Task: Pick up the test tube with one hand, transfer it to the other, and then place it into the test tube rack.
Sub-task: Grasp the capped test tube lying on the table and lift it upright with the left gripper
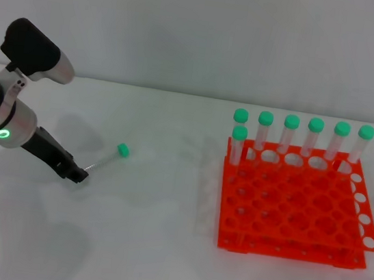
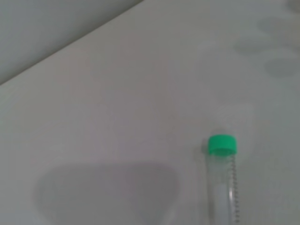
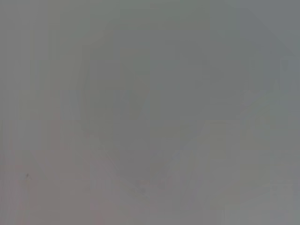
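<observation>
Toward the left edge of the white counter (image 1: 159, 247), the left gripper (image 1: 76, 172) sits low at the bottom end of the lying test tube (image 1: 105, 157). Whether its fingers are apart or already pinched on the tube cannot be told from here; the tip hides the contact. The right gripper is out of sight, and its wrist camera shows only blank grey.

The tube lies flat on the counter, left of centre and well apart from the orange-red test tube rack (image 1: 293, 223) near the right edge. Its long axis runs diagonally: the green cap (image 1: 123, 149) points toward the far right corner, the clear round end toward the near left, right at the gripper. The left wrist view looks straight along it, cap (image 2: 222, 145) farthest away.

Here is the danger: the gripper meets the tube at its very tip, end-on. A grip that far out on a slim round tube looks likely to let the capped end droop or swing on the lift. If the fingers close off-centre, the tube could squirt out and roll across the smooth counter. A skewed hold would also make the handover awkward. Seven capped tubes (image 1: 315, 136) already stand along the rack's far side.
</observation>
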Controlling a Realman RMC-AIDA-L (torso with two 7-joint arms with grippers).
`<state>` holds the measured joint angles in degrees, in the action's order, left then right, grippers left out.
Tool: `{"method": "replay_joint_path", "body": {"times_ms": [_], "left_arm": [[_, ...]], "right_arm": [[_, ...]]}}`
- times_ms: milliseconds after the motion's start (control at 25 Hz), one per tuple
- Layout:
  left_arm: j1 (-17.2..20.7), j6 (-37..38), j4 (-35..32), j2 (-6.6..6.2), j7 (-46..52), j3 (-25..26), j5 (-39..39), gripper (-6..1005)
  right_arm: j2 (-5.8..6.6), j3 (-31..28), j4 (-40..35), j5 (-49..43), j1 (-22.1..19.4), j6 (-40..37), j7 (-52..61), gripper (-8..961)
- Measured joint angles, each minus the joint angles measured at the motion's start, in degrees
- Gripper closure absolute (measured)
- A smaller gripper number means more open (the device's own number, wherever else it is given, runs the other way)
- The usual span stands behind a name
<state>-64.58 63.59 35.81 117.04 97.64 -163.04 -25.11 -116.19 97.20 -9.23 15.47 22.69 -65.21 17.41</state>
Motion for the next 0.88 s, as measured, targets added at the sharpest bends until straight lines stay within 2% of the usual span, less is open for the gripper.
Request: {"method": "replay_joint_path", "body": {"times_ms": [320, 520, 720, 880], "left_arm": [[0.45, -1.23, -2.62, -0.34, 0.04, 0.00, 0.03, 500], [0.53, -1.42, -2.74, -0.34, 0.20, 0.00, 0.02, 620], [0.66, -1.37, -3.72, -0.60, 0.19, 0.00, 0.23, 681], [0.69, -1.38, -3.82, -0.76, 0.19, 0.00, 1.73, 780]], "right_arm": [[0.00, 0.01, -0.11, 0.00, 0.55, 0.64, 0.02, 113], [0.00, 0.05, 0.13, 0.53, 0.88, 0.72, -0.06, 113], [0.00, 0.16, 0.16, 0.97, 1.00, 0.77, -0.23, 113], [0.00, 0.05, 0.13, 0.97, 1.03, 0.79, -0.28, 113]]}}
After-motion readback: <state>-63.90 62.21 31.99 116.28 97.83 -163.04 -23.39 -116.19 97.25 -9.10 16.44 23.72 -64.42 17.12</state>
